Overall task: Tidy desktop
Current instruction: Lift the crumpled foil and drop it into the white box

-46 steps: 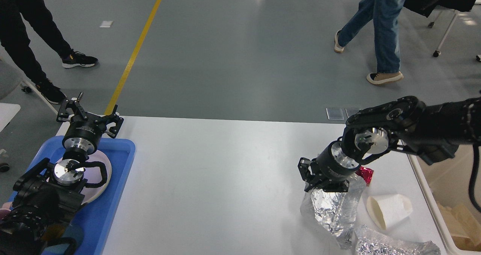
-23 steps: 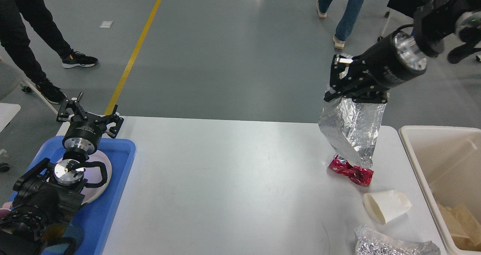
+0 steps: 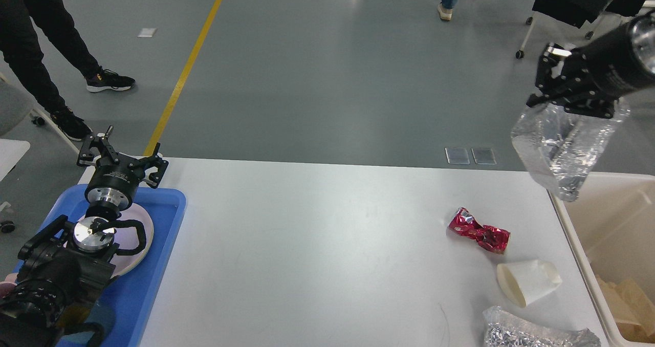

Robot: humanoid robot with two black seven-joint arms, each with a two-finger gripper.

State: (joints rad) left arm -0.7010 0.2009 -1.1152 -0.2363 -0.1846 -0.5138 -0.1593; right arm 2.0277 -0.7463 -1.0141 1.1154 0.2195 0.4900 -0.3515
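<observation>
The white desktop (image 3: 317, 244) fills the middle of the head view. On its right part lie a crumpled red wrapper (image 3: 479, 233), a tipped white paper cup (image 3: 528, 281) and a crumpled silver foil piece (image 3: 532, 332) at the front edge. My right gripper (image 3: 565, 93) is high at the upper right, shut on a silver foil bag (image 3: 565, 155) that hangs over the left rim of the cream-white bin (image 3: 569, 234). My left gripper (image 3: 122, 155) is open and empty at the far end of the blue tray (image 3: 153, 265).
A white plate (image 3: 144, 234) lies in the blue tray under my left arm. The bin at the right edge holds brownish paper scraps (image 3: 627, 296). People's legs and a chair stand on the grey floor beyond the table.
My right gripper has lifted the foil bag off the table and carried it up and right, to above the bin's rim. The red wrapper now shows fully. The left arm has not moved.
</observation>
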